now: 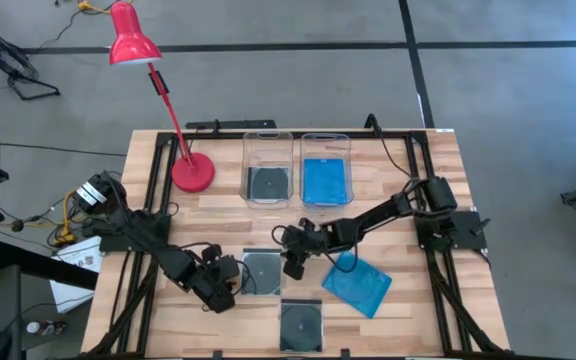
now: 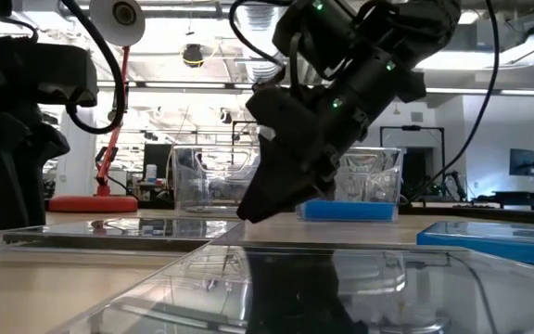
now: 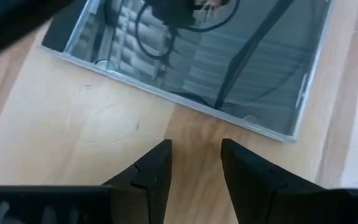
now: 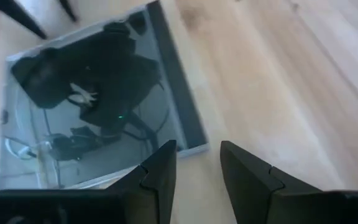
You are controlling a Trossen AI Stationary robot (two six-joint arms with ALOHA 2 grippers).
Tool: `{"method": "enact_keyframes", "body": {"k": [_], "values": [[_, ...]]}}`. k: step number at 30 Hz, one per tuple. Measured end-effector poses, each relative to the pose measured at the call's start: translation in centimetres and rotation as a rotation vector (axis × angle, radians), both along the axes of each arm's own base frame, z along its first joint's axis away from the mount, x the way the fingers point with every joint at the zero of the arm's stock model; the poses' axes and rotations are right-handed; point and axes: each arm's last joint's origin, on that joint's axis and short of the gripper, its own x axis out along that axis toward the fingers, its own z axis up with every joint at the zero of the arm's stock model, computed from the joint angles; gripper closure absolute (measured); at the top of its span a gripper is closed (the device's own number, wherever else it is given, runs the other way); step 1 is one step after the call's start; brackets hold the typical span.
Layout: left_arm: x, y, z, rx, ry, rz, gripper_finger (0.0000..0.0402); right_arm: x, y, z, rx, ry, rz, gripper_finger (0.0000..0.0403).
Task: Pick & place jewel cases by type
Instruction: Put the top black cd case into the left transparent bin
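A clear jewel case point(image 1: 261, 271) lies flat on the wooden table between my two grippers. My left gripper point(image 1: 232, 276) stands open at its left edge, fingertips point(image 3: 160, 155) over bare wood just short of the case point(image 3: 197, 56). My right gripper point(image 1: 293, 264) is open at the case's right side, pointing down at a slant, with one fingertip point(image 4: 166, 152) next to the case's corner point(image 4: 194, 140). A second clear case point(image 1: 301, 324) lies near the front edge. A blue case point(image 1: 358, 282) lies to the right. My right gripper has one fingertip beside the far right corner of the clear case; whether it touches, I cannot tell. Nothing is between its fingers. My left gripper touches nothing.
Two clear bins stand at the far middle: the left bin point(image 1: 267, 150) holds a dark case, the right bin point(image 1: 325, 145) a blue one. A red desk lamp point(image 1: 192, 172) stands at the far left. Bare wood lies at the near right corner.
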Motion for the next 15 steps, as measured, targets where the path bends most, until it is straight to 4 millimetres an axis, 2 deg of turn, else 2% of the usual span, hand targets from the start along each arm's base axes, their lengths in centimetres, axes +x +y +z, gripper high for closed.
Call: {"method": "enact_keyframes", "body": {"k": [7, 15], "values": [[-0.2, -0.1, 0.0, -0.01, 0.017, 0.014, 0.0269, -0.1, -0.8, -0.2, -0.014, 0.033, -0.024, 0.0285], [-0.9, -0.3, -0.2, 0.031, 0.053, 0.001, 0.0269, -0.8, 1.2, -0.2, -0.132, 0.068, 0.114, 0.0285]]}}
